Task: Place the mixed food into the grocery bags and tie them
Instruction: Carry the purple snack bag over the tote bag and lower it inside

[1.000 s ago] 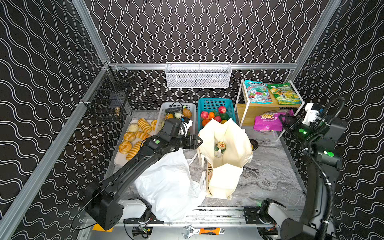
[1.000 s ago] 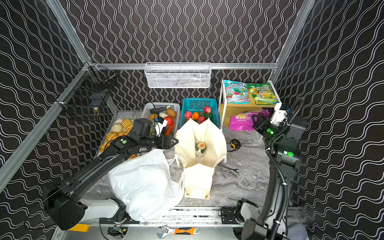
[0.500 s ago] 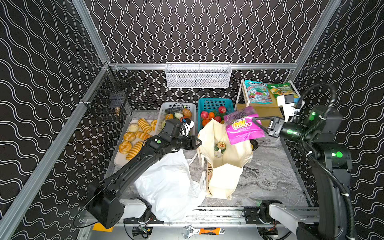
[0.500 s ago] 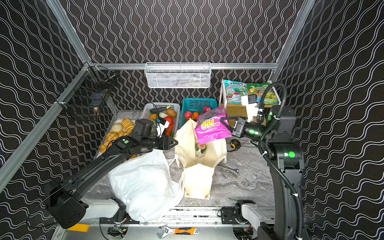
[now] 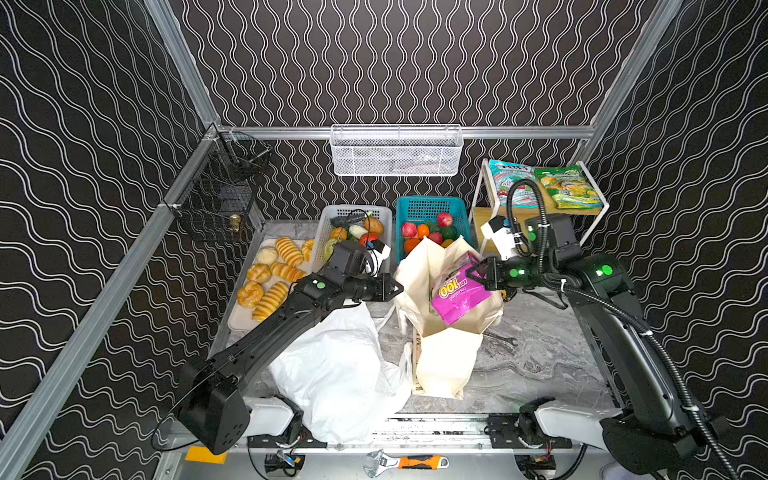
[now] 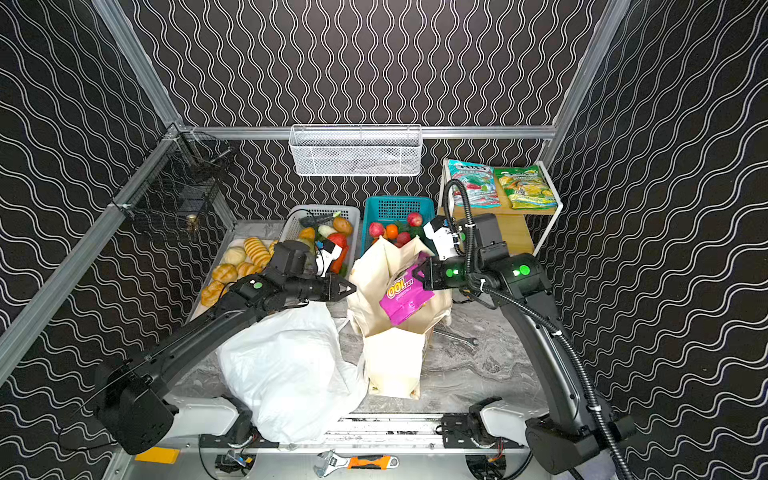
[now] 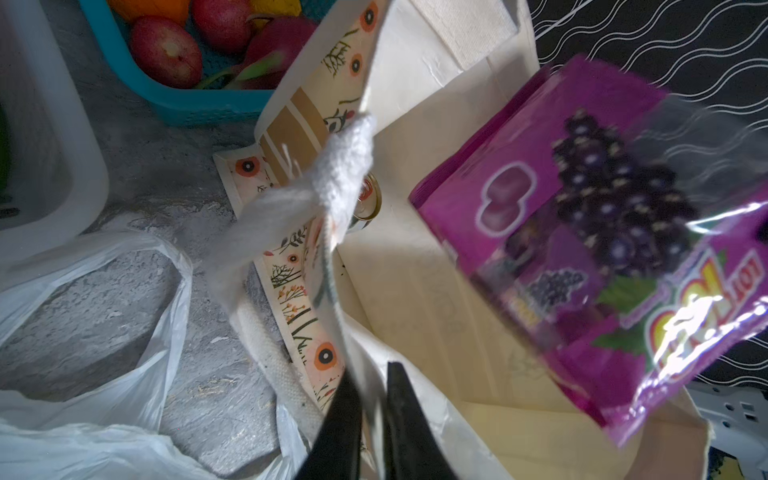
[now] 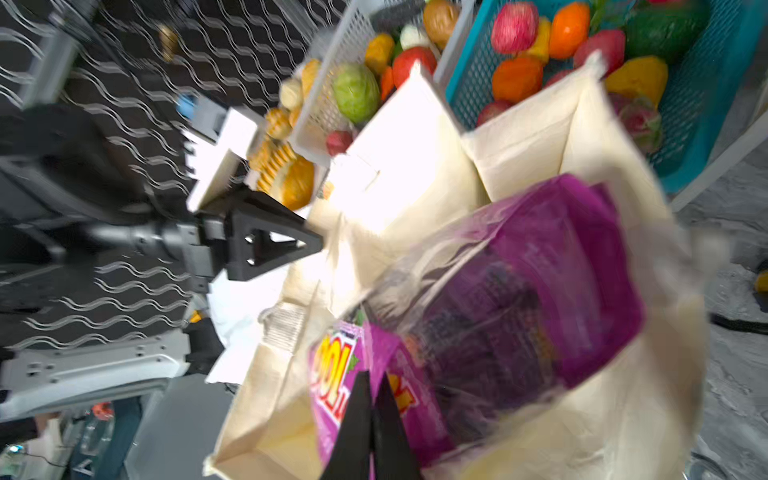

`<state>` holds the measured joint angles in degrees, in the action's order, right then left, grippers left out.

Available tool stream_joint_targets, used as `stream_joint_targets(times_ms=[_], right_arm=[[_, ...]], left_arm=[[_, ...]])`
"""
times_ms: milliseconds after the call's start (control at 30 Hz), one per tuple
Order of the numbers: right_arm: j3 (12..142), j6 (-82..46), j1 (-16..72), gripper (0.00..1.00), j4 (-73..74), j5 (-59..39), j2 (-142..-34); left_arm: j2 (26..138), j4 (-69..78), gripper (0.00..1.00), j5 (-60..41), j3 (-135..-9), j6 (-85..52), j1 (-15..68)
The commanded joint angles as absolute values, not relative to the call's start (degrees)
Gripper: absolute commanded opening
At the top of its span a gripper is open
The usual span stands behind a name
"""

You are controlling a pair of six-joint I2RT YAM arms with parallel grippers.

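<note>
A: Left fingers [image 7: 338,419]?
B: Pressed together, pinching the cream tote [image 5: 446,361] at its rim.
A: Right fingers [image 8: 353,428]?
B: Clamped on one edge of the purple snack packet [image 5: 459,293]. The packet hangs tilted over the tote's open mouth.
A: Other bag?
B: White plastic bag [image 5: 336,374] slumped on the bench [image 5: 540,345], just beside the tote.

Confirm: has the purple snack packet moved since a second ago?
Yes: purple snack packet went left from the shelf rack, over the canvas tote.
</note>
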<state>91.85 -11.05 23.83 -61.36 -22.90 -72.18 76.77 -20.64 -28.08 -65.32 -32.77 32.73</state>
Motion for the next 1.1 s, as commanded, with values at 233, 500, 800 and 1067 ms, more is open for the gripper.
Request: stream_joint_targets(times_ms=[233, 500, 800, 1067], right_arm=[[93.5, -4.4, 37.0, 0.0, -68.2, -15.0, -80.1], [95.6, -1.1, 41.3, 0.0, -73.7, -17.5, -84.2], [91.9, 1.7, 41.6, 0.03, -73.1, -23.9, -84.9], [88.0, 3.0, 41.7, 0.12, -67.2, -30.5, -83.8]], left_arm=[[76.3, -16.7, 0.0, -29.6, -66.6, -34.6, 32.7], [75.4, -14.1, 0.0, -27.7, -66.1, -37.8, 32.6], [74.8, -10.8, 0.0, -27.1, -64.9, -40.8, 32.6], [75.0, -11.4, 0.0, -26.6, -64.7, -41.1, 32.5]])
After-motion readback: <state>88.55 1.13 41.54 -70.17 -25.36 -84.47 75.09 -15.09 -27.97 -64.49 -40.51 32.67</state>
